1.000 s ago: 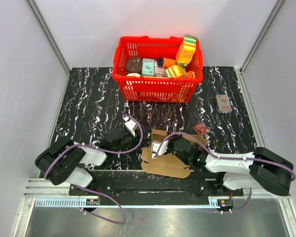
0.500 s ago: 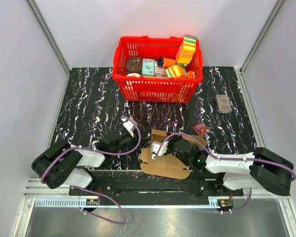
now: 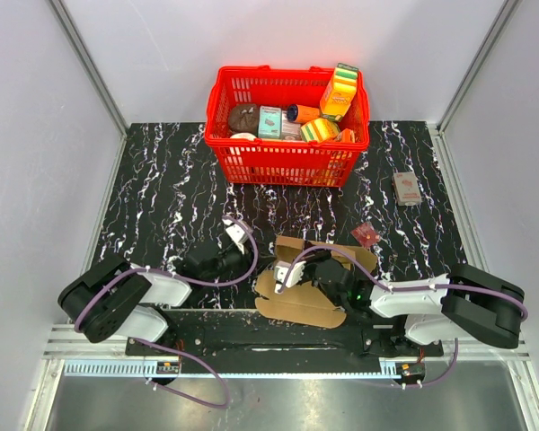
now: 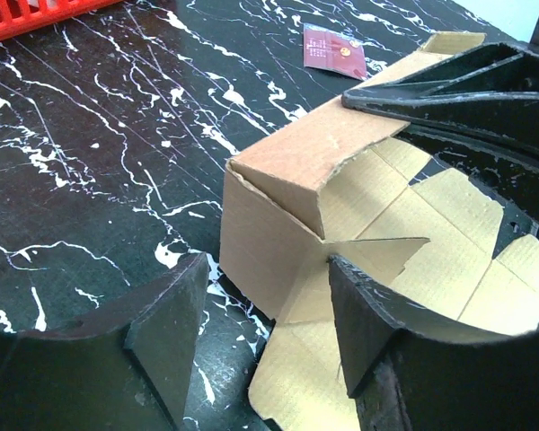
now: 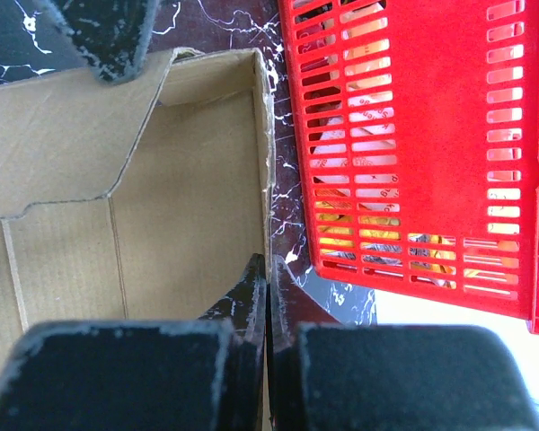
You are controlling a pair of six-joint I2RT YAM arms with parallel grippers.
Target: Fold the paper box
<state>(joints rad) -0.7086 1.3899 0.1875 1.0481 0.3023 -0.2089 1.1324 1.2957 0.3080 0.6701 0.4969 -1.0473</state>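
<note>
The paper box (image 3: pixel 298 303) is a brown cardboard sheet lying flat near the table's front edge, with its back wall (image 4: pixel 278 157) folded upright. My right gripper (image 5: pixel 268 269) is shut on that thin wall's top edge, and its black fingers (image 4: pixel 449 85) show in the left wrist view. My left gripper (image 4: pixel 269 310) is open at the box's left end. One finger (image 4: pixel 166 328) stands over the table outside the box. The other finger (image 4: pixel 368 314) is over the inner flap (image 4: pixel 386 251). Neither finger grips the cardboard.
A red basket (image 3: pixel 287 163) full of small packets stands at the back middle, close behind the box wall in the right wrist view (image 5: pixel 413 135). A small red packet (image 3: pixel 365 234) lies just behind the box's right end. A small printed box (image 3: pixel 406 188) lies far right.
My left gripper's jaws have opened wider and it has edged in toward the box's left end. The right gripper keeps its hold; its arm has shifted slightly left.
</note>
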